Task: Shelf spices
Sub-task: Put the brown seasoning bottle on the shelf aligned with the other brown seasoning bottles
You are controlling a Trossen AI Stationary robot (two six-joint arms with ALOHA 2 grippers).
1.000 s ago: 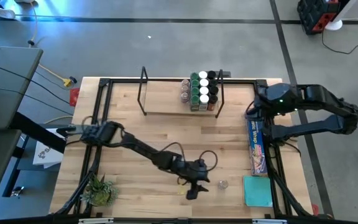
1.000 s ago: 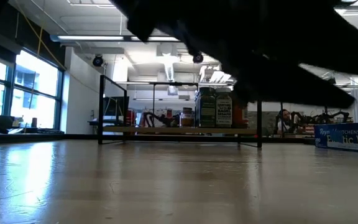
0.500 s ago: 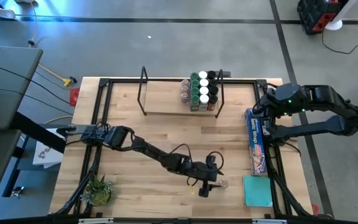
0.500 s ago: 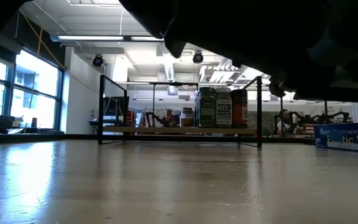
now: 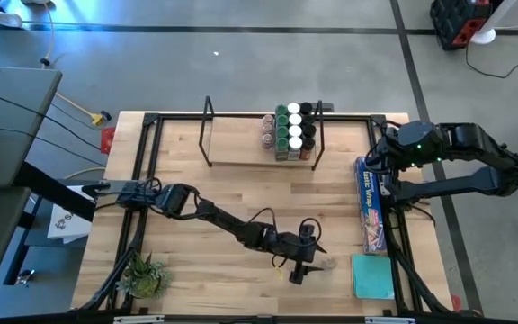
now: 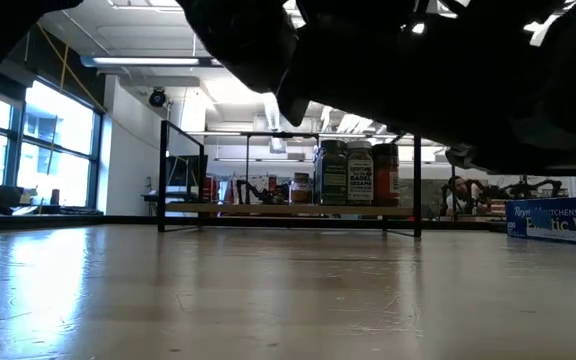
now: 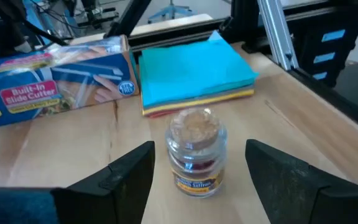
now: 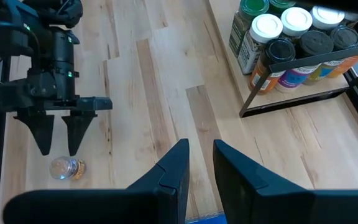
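One spice jar (image 7: 196, 152) with a clear lid and a yellow label stands upright on the table near its front right (image 5: 325, 264). My left gripper (image 7: 201, 146) is open and reaches low across the table (image 5: 311, 267). Its fingertips stand just short of the jar, one on either side, without touching it (image 8: 67, 168). The shelf (image 5: 241, 148) stands at the far edge, with several jars (image 5: 292, 130) packed at its right end. My right gripper (image 8: 201, 149) hangs above the table's right edge (image 5: 376, 162), a narrow gap between its fingers and nothing in it.
A long blue plastic-wrap box (image 5: 371, 211) lies along the right edge. A teal-topped stack of paper (image 5: 371, 274) sits at the front right corner, just beyond the jar. A small green plant (image 5: 144, 274) is at the front left. A black tube frame (image 5: 151, 162) edges the table.
My left gripper has moved toward the table's right edge and downward, rolling at the wrist, until it stands close to the lone jar. My right arm has drawn back a little toward the right edge. The jar has shifted slightly toward the right edge.
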